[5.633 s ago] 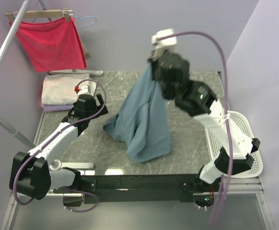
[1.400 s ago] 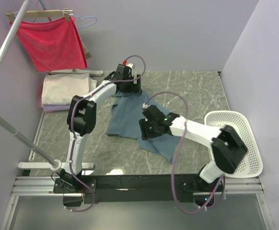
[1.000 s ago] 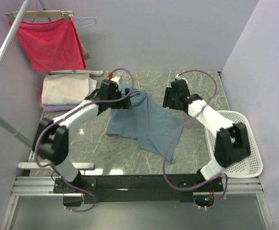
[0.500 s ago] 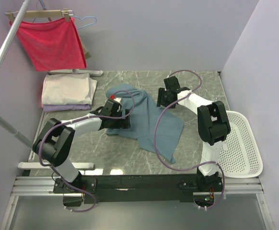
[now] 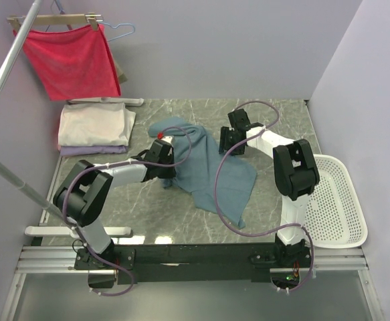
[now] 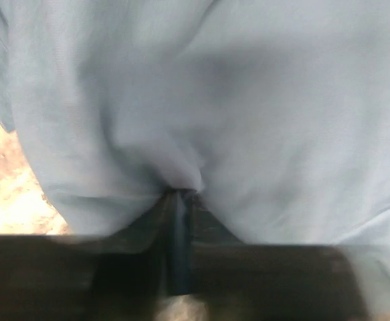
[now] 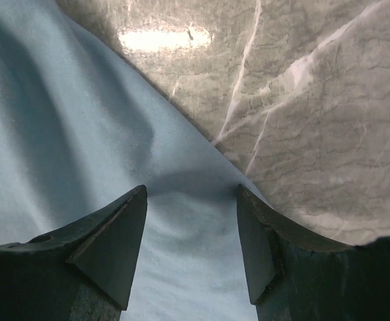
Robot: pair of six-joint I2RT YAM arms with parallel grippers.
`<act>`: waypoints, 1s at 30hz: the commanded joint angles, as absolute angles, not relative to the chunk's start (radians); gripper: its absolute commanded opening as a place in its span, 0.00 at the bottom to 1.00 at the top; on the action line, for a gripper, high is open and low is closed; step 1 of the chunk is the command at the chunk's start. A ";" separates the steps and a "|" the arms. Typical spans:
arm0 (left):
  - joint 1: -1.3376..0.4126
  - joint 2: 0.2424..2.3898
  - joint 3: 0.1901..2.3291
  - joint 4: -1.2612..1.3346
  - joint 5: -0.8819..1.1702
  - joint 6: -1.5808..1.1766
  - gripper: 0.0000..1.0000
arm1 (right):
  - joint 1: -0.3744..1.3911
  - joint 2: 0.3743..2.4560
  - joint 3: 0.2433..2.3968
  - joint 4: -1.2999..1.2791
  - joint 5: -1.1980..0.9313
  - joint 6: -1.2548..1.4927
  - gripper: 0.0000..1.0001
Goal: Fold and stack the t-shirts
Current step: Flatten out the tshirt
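- One teal t-shirt [image 5: 198, 164] lay unfolded and rumpled across the middle of the marble table [image 5: 141, 207], with one corner trailing toward the near edge.
- Two folded tees were stacked at the far left of the table, a cream-white tee [image 5: 93, 126] on top of a lavender tee [image 5: 87, 150]. Both were well apart from the teal one.
- Left gripper [image 6: 179, 200]: the jaws were drawn together on a pinch of the teal shirt's left side, and the cloth puckered into them.
- Right gripper [image 7: 189, 221]: the jaws were spread wide, tips down at the shirt's far right edge. Cloth lay between them and bare marble just beside; nothing was gripped.
- Hazard, as judged: the left pinch looked small and may have taken in more than one layer. A pull could slip it free or drag a bunched fold along.
- Hazard, as judged: the right jaws sat close to the hem. Closing there could miss the edge or take too thin a bite, leaving the shirt held on one side only and twisting when lifted.
- Hazard, as judged: a purple cable [image 5: 216, 194] lay across the shirt. Arm travel could drag it over the cloth and crease or shift it.
- Container: one white mesh basket [image 5: 335, 207] stood at the right side of the table, with no item visible inside.
- Not of the task: a red cloth [image 5: 71, 60] hung on a wooden hanger [image 5: 54, 20] above and behind the stack, untouched by either arm.
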State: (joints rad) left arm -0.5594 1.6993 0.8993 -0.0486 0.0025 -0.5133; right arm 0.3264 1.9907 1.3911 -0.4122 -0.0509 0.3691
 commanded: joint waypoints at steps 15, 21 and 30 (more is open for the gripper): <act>-0.539 1.158 1.126 -0.499 -0.129 -0.462 0.01 | 0.377 1.749 1.115 -0.350 -0.212 0.342 0.00; -0.488 0.959 1.138 -0.690 -0.228 -0.501 0.01 | 0.656 1.586 1.033 -0.393 -0.397 0.325 0.00; -0.483 0.812 1.104 -0.985 -0.494 -0.661 0.01 | 0.694 1.594 1.043 -0.410 -0.215 0.367 0.57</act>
